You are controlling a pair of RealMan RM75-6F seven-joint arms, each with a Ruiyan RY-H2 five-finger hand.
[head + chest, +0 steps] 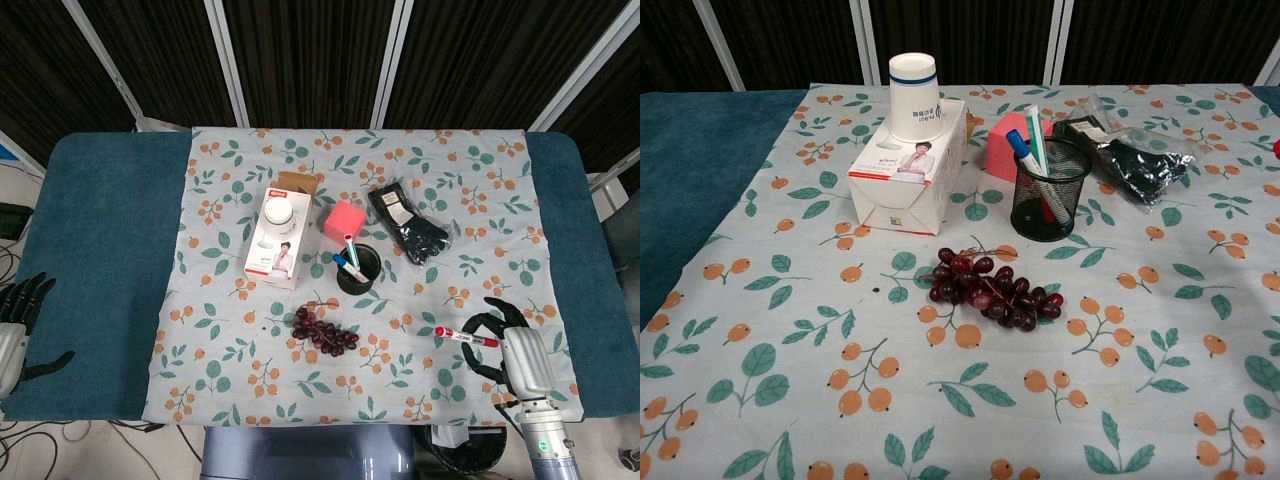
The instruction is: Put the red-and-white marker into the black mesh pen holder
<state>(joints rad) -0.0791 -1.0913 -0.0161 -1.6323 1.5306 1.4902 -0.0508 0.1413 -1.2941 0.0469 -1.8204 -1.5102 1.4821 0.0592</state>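
The red-and-white marker point(465, 337) is held off the cloth by my right hand point(508, 345), whose dark fingers close around its right end near the table's front right. In the chest view only a red tip of the marker point(1276, 148) shows at the right edge, and the hand is out of that frame. The black mesh pen holder point(357, 272) point(1048, 203) stands upright mid-table with a blue-capped pen and a green-capped pen in it. My left hand point(20, 318) hangs off the table's left edge, fingers spread, holding nothing.
A bunch of dark grapes point(324, 330) point(990, 290) lies in front of the holder. A white box point(280, 238) with a paper cup point(915, 96) on it sits left of the holder. A pink block point(344, 218) and bagged black socks point(406, 222) lie behind.
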